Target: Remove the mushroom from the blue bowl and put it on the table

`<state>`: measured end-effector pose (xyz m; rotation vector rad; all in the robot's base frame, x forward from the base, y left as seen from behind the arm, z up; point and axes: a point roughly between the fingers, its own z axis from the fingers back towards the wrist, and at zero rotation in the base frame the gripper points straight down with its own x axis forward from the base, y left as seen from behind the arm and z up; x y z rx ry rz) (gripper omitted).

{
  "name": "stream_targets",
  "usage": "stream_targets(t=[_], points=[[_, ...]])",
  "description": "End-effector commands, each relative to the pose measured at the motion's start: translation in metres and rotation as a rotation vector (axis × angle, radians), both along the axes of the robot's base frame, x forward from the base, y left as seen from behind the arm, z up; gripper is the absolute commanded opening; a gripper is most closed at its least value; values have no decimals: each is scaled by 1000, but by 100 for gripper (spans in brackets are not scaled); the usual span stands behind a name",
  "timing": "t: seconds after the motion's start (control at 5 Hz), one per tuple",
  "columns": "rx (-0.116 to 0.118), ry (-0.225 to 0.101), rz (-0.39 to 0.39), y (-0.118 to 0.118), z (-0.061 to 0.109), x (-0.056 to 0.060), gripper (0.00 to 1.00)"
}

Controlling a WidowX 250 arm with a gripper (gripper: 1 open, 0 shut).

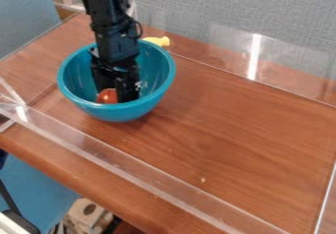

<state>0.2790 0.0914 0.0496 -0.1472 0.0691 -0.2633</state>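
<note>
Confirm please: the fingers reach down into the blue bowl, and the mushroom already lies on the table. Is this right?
Not quite. In the camera view the mushroom lies inside the blue bowl, not on the table; the fingers do reach down into the bowl.

The round, deep teal-blue plastic bowl (79, 100) near the far left corner of the table looks glossy and smooth, with highlights along its rim. The brown wood-grain tabletop (223, 120) has a smooth, faintly shiny finish — edged by low clear acrylic walls (92, 151) that are transparent and glassy. The black robot gripper (116, 88) looks matt, like hard plastic or metal — which one cannot be told.
</note>
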Motion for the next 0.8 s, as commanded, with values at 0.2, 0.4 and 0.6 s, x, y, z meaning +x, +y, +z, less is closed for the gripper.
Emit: stream_targets(t=[0.2,0.4,0.6], points=[[23,-96,76,16,34,-2,0],[34,-150,154,11,64,0,0],[34,-201,229,5,95,3,0]])
